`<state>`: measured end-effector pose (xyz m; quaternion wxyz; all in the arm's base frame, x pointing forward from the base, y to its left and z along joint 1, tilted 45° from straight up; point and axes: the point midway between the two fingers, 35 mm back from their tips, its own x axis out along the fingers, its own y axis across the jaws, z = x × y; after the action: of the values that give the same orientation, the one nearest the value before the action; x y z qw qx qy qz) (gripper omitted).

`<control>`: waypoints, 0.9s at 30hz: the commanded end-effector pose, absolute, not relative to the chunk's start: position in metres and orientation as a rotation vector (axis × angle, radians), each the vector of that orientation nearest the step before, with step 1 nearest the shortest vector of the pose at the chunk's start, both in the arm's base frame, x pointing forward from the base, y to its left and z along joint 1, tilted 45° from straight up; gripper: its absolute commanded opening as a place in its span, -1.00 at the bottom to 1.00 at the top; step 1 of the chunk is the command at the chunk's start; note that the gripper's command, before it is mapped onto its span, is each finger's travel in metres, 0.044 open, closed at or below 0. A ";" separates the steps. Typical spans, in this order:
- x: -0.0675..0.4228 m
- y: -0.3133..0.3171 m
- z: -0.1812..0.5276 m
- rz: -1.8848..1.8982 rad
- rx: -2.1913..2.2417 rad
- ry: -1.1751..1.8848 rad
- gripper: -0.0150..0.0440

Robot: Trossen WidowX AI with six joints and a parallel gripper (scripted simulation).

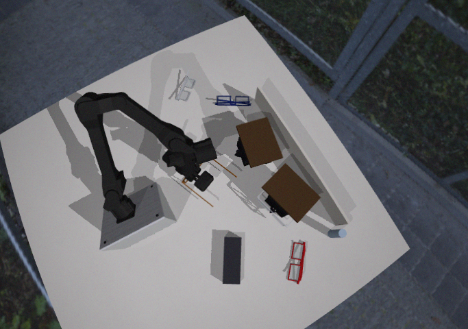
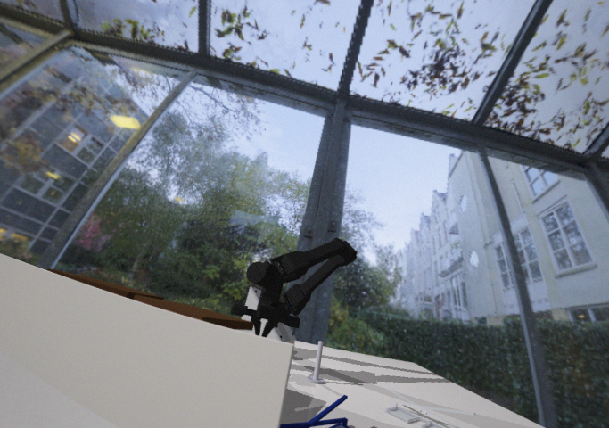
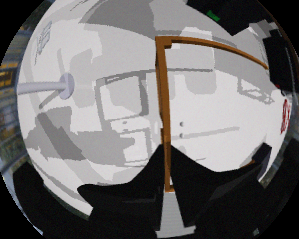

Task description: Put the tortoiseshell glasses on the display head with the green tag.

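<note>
My gripper [image 1: 191, 178] [image 3: 164, 147] [image 2: 266, 327] is shut on the tortoiseshell glasses [image 1: 203, 198] [image 3: 164, 114] and holds them above the table. It grips the thin brown frame at one end, and the two temples point toward the display heads. Two display heads with brown tops stand to the right, a rear one [image 1: 259, 141] and a front one [image 1: 290, 192]. The gripper is left of the rear head and apart from it. In the wrist view a green tag [image 3: 213, 16] shows on a dark head at the top right. From above I cannot tell which head carries it.
Blue glasses [image 1: 234, 101], pale grey glasses [image 1: 183, 88] and red glasses [image 1: 296, 262] lie on the table [image 1: 67, 271]. A dark box [image 1: 231, 260] and a grey cylinder [image 1: 336, 233] stand in front. A white back panel [image 1: 312, 166] stands behind the heads.
</note>
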<state>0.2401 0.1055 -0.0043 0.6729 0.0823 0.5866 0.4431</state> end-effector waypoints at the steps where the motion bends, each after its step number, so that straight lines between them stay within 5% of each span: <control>1: 0.237 0.109 -0.007 1.000 0.196 1.325 -0.49; 10: 0.235 0.113 -0.011 1.002 0.198 1.325 -0.49; 14: 0.238 0.111 -0.009 1.000 0.188 1.320 -0.14; 27: 0.239 0.109 -0.009 1.000 0.189 1.321 -0.13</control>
<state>0.2378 0.1103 -0.0093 0.6723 0.0845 0.5867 0.4435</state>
